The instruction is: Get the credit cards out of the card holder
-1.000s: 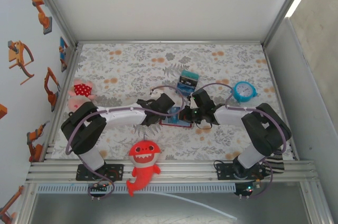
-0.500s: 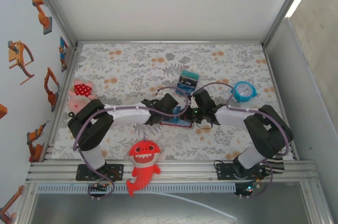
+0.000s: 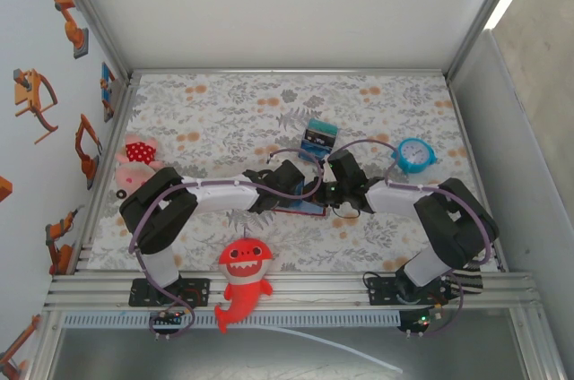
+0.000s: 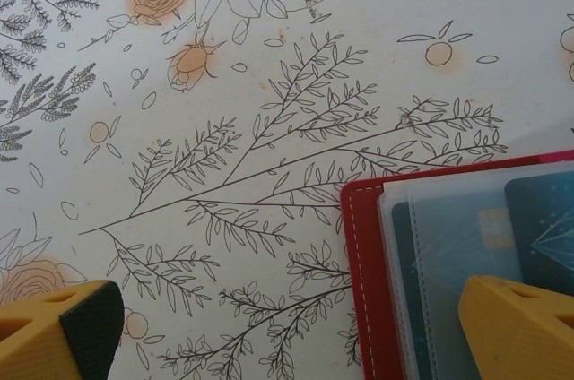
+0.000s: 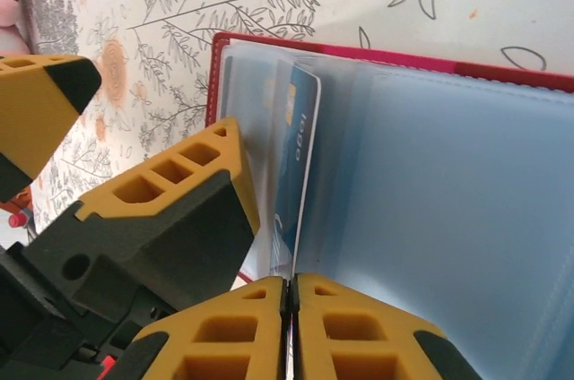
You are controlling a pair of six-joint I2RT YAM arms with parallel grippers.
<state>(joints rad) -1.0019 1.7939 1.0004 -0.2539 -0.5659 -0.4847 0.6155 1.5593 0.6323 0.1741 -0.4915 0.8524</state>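
Open red holder (image 4: 363, 263) lies flat on the bench (image 4: 269, 84) between both arms. Right fingers (image 5: 359, 335) are pressed together. A blue card (image 5: 296, 156), long axis pointing straight away from them, ends at their seam; grip unclear. Left fingers (image 4: 63, 331) gape wide and empty, one tip over the holder's edge.

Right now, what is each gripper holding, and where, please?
Right gripper apparently pinches the near edge of the blue credit card; left gripper, open, holds nothing.

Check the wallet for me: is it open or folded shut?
Open. The wallet lies spread flat, inside facing up, with a blue card tucked behind its clear plastic.
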